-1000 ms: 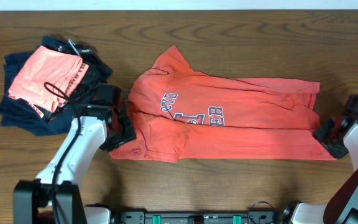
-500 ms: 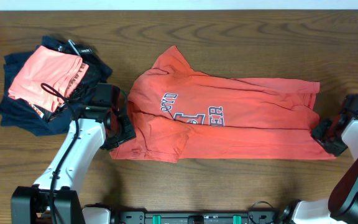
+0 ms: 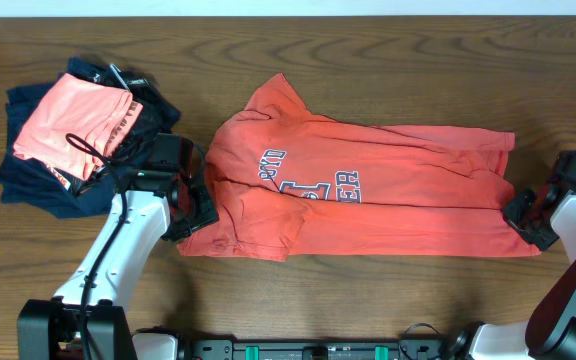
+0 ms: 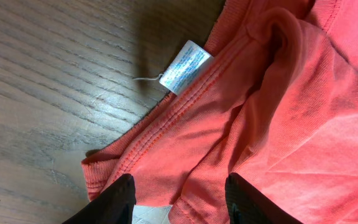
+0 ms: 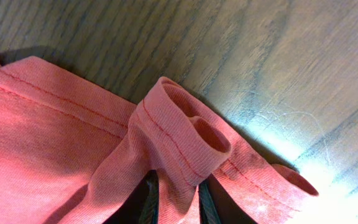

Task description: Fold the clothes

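The red-orange T-shirt lies spread across the table's middle, chest lettering up, collar end to the left and hem to the right. My left gripper is at the collar end. In the left wrist view its jaws stand about half open with the shirt's collar fabric and a white care label between and ahead of them. My right gripper is at the hem's near right corner. In the right wrist view its jaws pinch a bunched fold of the shirt's hem.
A pile of other garments sits at the far left: a salmon-pink piece on top of navy and black ones. Bare wooden tabletop surrounds the shirt.
The left gripper has stayed still. The right gripper barely moved and closed on the hem corner. The shirt has barely moved.
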Available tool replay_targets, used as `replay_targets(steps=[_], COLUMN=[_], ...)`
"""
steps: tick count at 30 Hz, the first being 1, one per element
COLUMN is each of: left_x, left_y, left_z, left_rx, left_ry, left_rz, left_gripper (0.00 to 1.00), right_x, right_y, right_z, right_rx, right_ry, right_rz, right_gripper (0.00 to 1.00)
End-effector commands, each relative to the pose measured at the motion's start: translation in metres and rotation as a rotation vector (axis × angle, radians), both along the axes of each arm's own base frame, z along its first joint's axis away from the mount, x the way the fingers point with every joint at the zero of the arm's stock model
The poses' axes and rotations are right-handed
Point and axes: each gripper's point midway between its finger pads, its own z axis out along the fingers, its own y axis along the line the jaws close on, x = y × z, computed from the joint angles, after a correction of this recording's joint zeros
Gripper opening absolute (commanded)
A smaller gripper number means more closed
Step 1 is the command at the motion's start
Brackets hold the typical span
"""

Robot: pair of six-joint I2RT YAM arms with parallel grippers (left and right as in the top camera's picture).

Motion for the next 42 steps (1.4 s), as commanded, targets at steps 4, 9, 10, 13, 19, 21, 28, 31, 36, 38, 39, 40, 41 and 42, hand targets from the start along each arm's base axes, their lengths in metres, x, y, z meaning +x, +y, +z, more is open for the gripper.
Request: replay_targets(steps=[4, 9, 10, 13, 19, 21, 28, 31, 36, 38, 39, 40, 41, 42], left_x=[-0.001, -0.001, -0.001, -0.001, 0.001, 0.002, 0.029, 0.057, 0.104, 0.119, 0.125, 0.131, 0.139, 0.145], left_y=[0.002, 0.002, 0.002, 0.002, 0.002, 0.002, -0.001, -0.003, -0.008, -0.009, -0.010, -0.010, -0.011, -0.012], left_z=[0.000, 0.000, 0.000, 0.000, 0.000, 0.001, 0.011, 0.027, 0.065, 0.075, 0.078, 0.079, 0.080, 0.080], left_rx=[0.008, 0.008, 0.008, 0.008, 0.008, 0.007, -0.004, -0.012, -0.001, 0.009, 0.012, 0.017, 0.022, 0.025], left_ry=[0.000, 0.000, 0.000, 0.000, -0.006, -0.011, -0.119, -0.225, -0.415, -0.454, -0.466, -0.472, -0.478, -0.477], left_rz=[0.005, 0.006, 0.006, 0.006, 0.006, 0.006, 0.005, -0.007, -0.085, -0.116, -0.126, -0.137, -0.152, -0.162], left_gripper=[0.49, 0.49, 0.49, 0.49, 0.49, 0.49, 0.49, 0.52, 0.54, 0.54, 0.54, 0.54, 0.55, 0.55], right_x=[-0.001, 0.003, 0.005, 0.014, 0.052, 0.058, 0.067, 0.090, 0.118, 0.125, 0.127, 0.127, 0.128, 0.129], right_y=[-0.006, -0.008, -0.008, -0.004, 0.006, 0.003, 0.003, 0.014, 0.020, 0.024, 0.025, 0.024, 0.024, 0.025], right_z=[0.005, 0.006, 0.006, 0.007, 0.019, 0.022, 0.027, 0.042, 0.082, 0.094, 0.097, 0.100, 0.100, 0.100], right_rx=[-0.018, -0.029, -0.029, 0.003, 0.068, 0.059, 0.059, 0.105, 0.119, 0.100, 0.077, 0.057, 0.036, 0.023], right_ry=[-0.009, -0.029, -0.035, -0.081, -0.258, -0.287, -0.329, -0.435, -0.504, -0.491, -0.474, -0.458, -0.440, -0.430], right_rz=[-0.017, -0.017, -0.016, -0.001, 0.071, 0.054, 0.075, 0.171, 0.278, 0.331, 0.345, 0.346, 0.347, 0.349], right_gripper=[0.22, 0.02, 0.01, 0.01, 0.02, 0.10, 0.29, 0.30, 0.36, 0.41, 0.43, 0.46, 0.46, 0.46])
